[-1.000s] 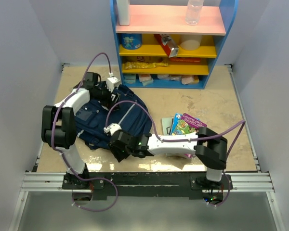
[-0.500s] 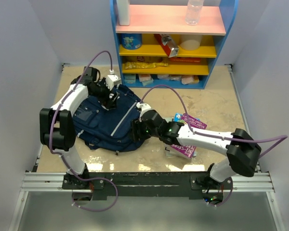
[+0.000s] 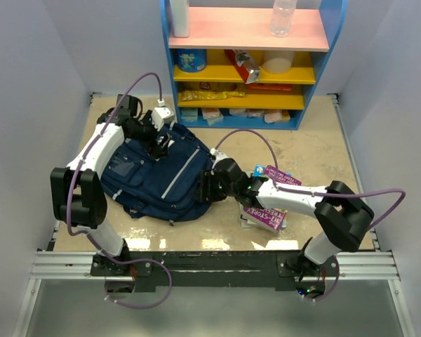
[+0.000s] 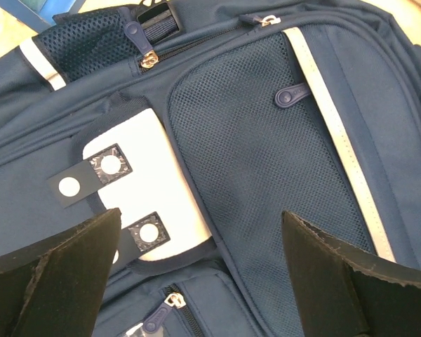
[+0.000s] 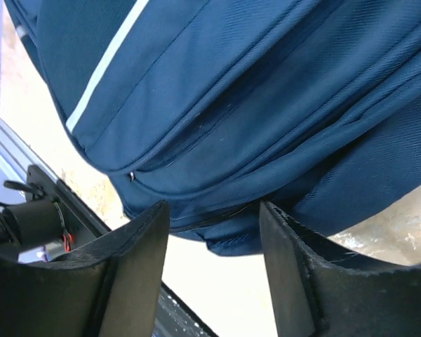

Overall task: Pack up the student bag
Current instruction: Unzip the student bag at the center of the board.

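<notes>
Our left gripper [image 4: 200, 242] hangs wide open above the backpack [image 3: 158, 179]; our right gripper [image 5: 212, 214] straddles its edge, grip unclear. Pinching loose fabric could drag the backpack.

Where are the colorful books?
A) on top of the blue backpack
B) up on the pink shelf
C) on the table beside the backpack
C: the books lie flat on the table, next to the backpack, not on it.

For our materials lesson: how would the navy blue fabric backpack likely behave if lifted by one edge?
Probably floppy: the navy blue fabric backpack lies slumped and creased. Its mesh pocket likely resists slipping. Lying flat, it should not roll.
</notes>
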Robot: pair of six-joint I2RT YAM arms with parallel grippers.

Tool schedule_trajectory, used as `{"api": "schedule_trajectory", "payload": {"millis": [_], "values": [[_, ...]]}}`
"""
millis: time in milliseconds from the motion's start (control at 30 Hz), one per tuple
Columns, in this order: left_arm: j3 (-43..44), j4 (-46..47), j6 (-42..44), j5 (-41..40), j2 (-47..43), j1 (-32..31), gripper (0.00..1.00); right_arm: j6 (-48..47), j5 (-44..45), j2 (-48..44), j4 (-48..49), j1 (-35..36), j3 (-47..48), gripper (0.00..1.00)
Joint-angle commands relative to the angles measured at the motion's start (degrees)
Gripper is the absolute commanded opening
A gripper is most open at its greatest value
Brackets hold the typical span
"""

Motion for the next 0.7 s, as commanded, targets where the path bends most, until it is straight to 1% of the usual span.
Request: {"api": "schedule_trajectory", "payload": {"millis": [0,33,67,133,167,200,233,267,300,333,433,533,567,600,667], "values": [[-0.59,-0.17,1.87,0.82,-2.68,0.11,1.00,3.53,-2.92,2.19,10.02,-1.73,-1.94,0.52],[-0.94,-0.17,1.96,0.82,-2.77,0.02,1.00,4.58,-3.37,2.81,10.91,-1.82,-2.12,0.49],[-1.04,-0.26,1.96,1.08,-2.69,0.11,1.00,5.11,-3.63,3.34,11.79,-1.99,-2.73,0.41],[-1.65,-0.26,2.22,1.52,-3.03,0.02,1.00,6.69,-4.16,3.96,15.48,-2.08,-4.22,0.31],[-1.91,-0.35,2.40,2.04,-3.21,0.11,1.00,7.04,-4.08,3.78,16.62,-2.08,-4.66,0.23],[-2.26,-0.43,2.84,2.40,-3.56,0.11,0.97,7.40,-4.08,3.35,17.94,-2.17,-4.93,0.19],[-2.61,-0.87,3.28,2.84,-3.65,-0.06,0.96,7.40,-3.90,2.91,18.13,-2.08,-4.93,0.15],[-2.79,-1.40,3.54,3.36,-3.91,0.02,0.96,7.40,-3.64,2.47,18.22,-2.08,-4.93,0.06],[-2.79,-1.75,3.98,3.63,-4.35,0.02,0.96,7.40,-3.46,1.94,18.31,-2.08,-4.84,0.02],[-2.97,-2.01,4.16,4.15,-4.79,0.02,0.95,6.97,-2.85,0.28,18.13,-2.08,-4.41,0.00],[-3.76,-3.77,5.30,6.70,-7.42,0.02,0.94,4.68,-2.15,-2.80,16.99,-2.08,-1.78,0.00],[-3.50,-8.59,8.54,8.98,-9.89,-0.06,0.94,3.01,-2.49,-5.09,16.99,-2.08,1.56,0.00],[-3.32,-12.70,11.69,11.08,-11.02,0.02,1.00,2.40,-2.32,-5.09,16.55,-2.08,2.79,0.00],[-2.97,-15.70,14.24,12.93,-11.56,0.02,1.00,1.69,-2.93,-4.92,14.81,-2.08,4.20,0.00],[-1.92,-23.33,18.81,17.14,-12.96,0.02,1.00,1.60,-5.21,-4.04,15.32,-2.08,6.58,0.00]]}}
